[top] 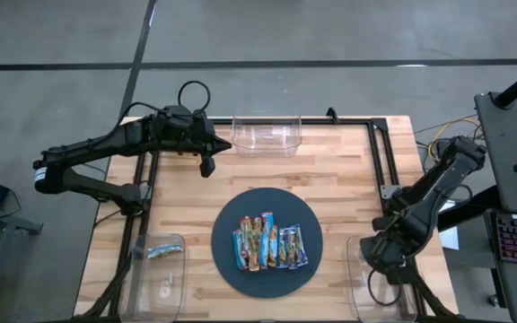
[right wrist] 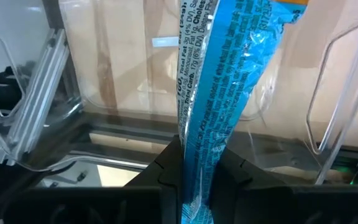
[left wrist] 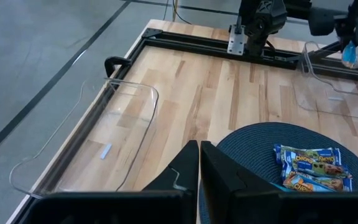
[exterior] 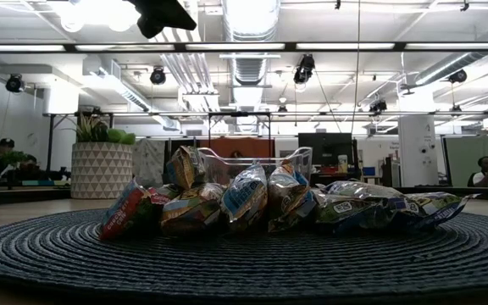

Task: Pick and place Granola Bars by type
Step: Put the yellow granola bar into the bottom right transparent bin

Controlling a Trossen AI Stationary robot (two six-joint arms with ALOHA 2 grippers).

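Note:
Several granola bars (top: pixel 267 242) in blue, green and brown wrappers lie side by side on the dark round mat (top: pixel 232 269); the low view shows the same bars (exterior: pixel 244 203). One more bar (top: pixel 162 252) lies in the clear bin (top: pixel 155 278) at the near left. My right gripper (top: pixel 386 258) is shut on a bright blue bar (right wrist: pixel 229 68) above the clear bin (top: pixel 375 287) at the near right. My left gripper (top: pixel 207 165) hovers shut and empty near the far clear bin (top: pixel 267 135). My right gripper pinches one end of the blue bar (right wrist: pixel 197 168) between its two fingers, across the flat wrapper. The fingers point steeply down. The bar reaches on beyond the fingertips and hangs clear above the near right bin (right wrist: pixel 123 81).
A black metal frame (top: pixel 380 152) runs along the table's far and right edges. Bare wood lies between the mat and the far bin. Seen from the left wrist, my left gripper (left wrist: pixel 199 163) is beside the far bin (left wrist: pixel 86 143), and the right arm shows with the blue bar (left wrist: pixel 350 53).

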